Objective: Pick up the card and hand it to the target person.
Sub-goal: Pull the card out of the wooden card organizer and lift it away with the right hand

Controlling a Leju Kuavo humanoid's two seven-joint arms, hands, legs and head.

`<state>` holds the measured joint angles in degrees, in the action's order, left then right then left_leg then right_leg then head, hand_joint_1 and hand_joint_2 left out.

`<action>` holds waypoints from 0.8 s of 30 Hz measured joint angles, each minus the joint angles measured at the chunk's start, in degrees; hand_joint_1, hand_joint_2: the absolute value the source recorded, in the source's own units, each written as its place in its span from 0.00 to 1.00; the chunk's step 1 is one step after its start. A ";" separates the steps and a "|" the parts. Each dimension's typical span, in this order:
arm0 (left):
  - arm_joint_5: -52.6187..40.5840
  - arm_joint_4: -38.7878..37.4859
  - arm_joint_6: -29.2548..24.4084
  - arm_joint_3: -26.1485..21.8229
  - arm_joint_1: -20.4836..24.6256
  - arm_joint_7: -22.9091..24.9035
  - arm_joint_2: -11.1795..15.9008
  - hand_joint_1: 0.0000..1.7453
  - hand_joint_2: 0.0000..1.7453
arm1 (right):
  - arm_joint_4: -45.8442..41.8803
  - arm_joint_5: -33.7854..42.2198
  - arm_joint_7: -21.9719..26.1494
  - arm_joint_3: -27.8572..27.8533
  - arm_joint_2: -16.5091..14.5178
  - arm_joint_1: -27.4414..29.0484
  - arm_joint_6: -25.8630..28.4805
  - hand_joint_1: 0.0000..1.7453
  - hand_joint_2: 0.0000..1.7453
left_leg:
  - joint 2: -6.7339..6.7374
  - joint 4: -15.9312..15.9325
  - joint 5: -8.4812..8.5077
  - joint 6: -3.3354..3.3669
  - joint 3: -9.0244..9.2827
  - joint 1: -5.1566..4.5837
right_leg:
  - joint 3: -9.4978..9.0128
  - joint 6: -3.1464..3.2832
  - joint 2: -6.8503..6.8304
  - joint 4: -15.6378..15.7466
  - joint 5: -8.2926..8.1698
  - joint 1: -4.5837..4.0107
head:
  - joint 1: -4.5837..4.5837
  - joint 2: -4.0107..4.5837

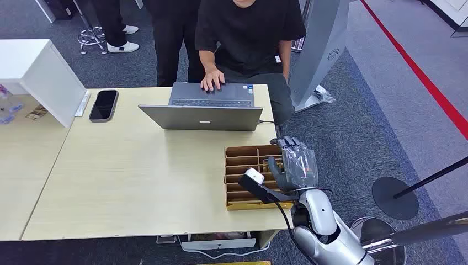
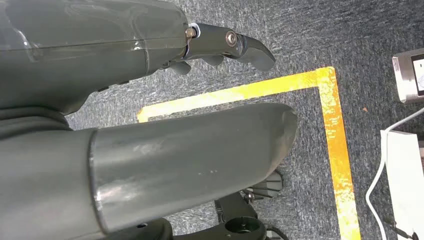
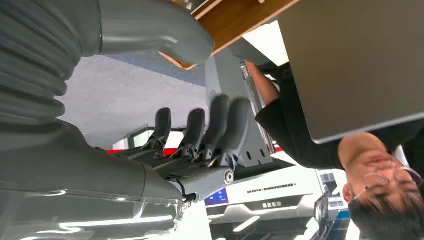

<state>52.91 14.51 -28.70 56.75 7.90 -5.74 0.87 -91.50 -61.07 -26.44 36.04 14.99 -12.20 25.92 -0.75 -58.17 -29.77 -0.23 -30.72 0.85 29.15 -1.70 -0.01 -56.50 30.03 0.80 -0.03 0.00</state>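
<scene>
From the head view, the robot's right hand (image 1: 293, 162) hangs over the right end of a cardboard divider box (image 1: 243, 165) that sits at the near right corner of a pale wooden table (image 1: 138, 182); the fingers are side by side but bent, their tips turned in toward the thumb's side, and nothing is held in them. The hand and its wrist camera cover the box's right slots, so whether a card lies in any of them cannot be told; the slots that do show look like bare cardboard but for a small gold-and-dark item beside the thumb. Across the table a person in a black T-shirt (image 1: 248, 27) rests a hand (image 1: 212, 79) on the keyboard of an open grey laptop (image 1: 207, 107), with a black smartphone (image 1: 103, 105) lying to the left near a white cabinet (image 1: 38, 77). The right wrist view, turned on its side, shows what the head view cannot: the dark fingers (image 3: 215, 127) bent and close together, the thick thumb (image 3: 165, 35) set apart beside a brown cardboard edge, and the laptop's lid (image 3: 355, 65) in front of the seated person. The left wrist view looks down past the left hand (image 2: 165, 100), its thumb and one finger (image 2: 240, 47) extended with nothing between them, to grey carpet marked with yellow tape (image 2: 330, 125) and a white cable (image 2: 380, 185); most of that hand is cut off by the frame.
</scene>
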 joint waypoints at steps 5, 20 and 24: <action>-0.07 0.00 0.00 0.08 0.04 0.08 0.00 0.00 0.00 | 0.90 -0.23 -0.69 0.08 0.01 -0.39 -0.79 0.65 1.00 | 0.00 0.00 0.00 0.00 0.00 0.00 | 0.00 0.00 0.00 0.00 0.00 0.00 | 0.00 0.00; -0.27 0.00 0.00 0.84 0.11 0.43 -0.10 0.00 0.00 | 6.77 -2.17 -2.33 1.26 0.17 -1.92 -2.06 0.36 1.00 | -0.01 0.00 0.00 0.00 -0.02 0.00 | 0.01 0.00 0.00 0.00 0.00 0.00 | 0.00 0.00; -0.28 0.00 0.00 0.85 0.11 0.44 -0.14 0.00 0.00 | 7.72 -2.21 -2.54 1.66 0.21 -1.98 -2.32 0.36 1.00 | -0.01 0.00 0.00 0.00 -0.02 0.00 | 0.01 0.00 0.00 0.00 0.00 0.00 | 0.01 0.00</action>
<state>52.63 14.51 -28.70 57.60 8.01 -5.29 0.74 -83.78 -63.28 -28.98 37.70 15.20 -14.18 23.60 -0.76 -58.17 -29.77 -0.23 -30.74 0.85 29.17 -1.70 -0.01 -56.50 30.03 0.80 -0.02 0.00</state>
